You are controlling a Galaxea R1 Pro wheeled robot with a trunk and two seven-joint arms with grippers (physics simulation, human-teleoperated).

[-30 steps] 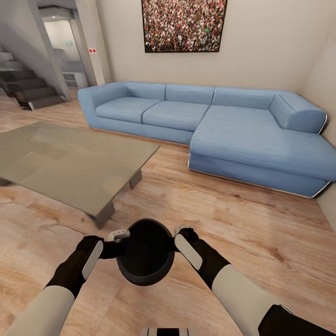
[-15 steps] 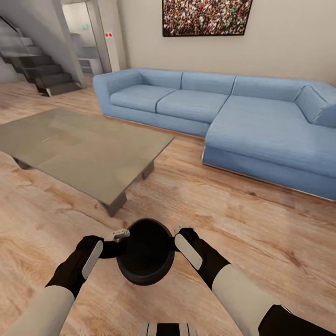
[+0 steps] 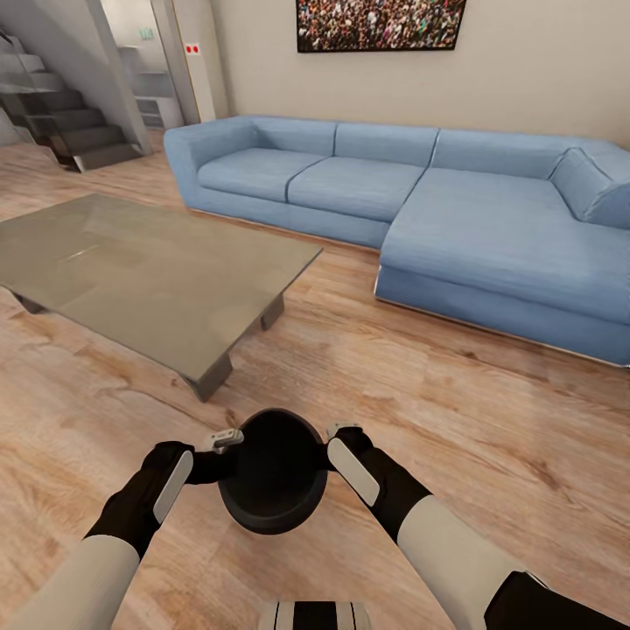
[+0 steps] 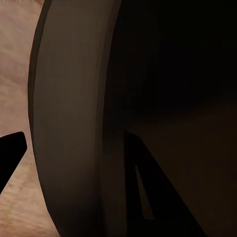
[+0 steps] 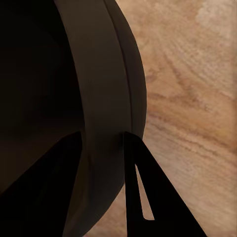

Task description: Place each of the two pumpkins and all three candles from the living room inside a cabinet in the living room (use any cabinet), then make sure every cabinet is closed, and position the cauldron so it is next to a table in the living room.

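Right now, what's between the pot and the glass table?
Just bare wood floor, seen in the head view, between the cauldron and the table.

Left tool and right tool clamped, arms forward, low.

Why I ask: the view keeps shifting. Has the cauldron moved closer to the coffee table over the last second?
Cannot tell. The cauldron sits at the same spot between both grippers in the head view; the coffee table and sofa shifted together, so the camera moved.

White forearms, black wrists, grey-padded pincers
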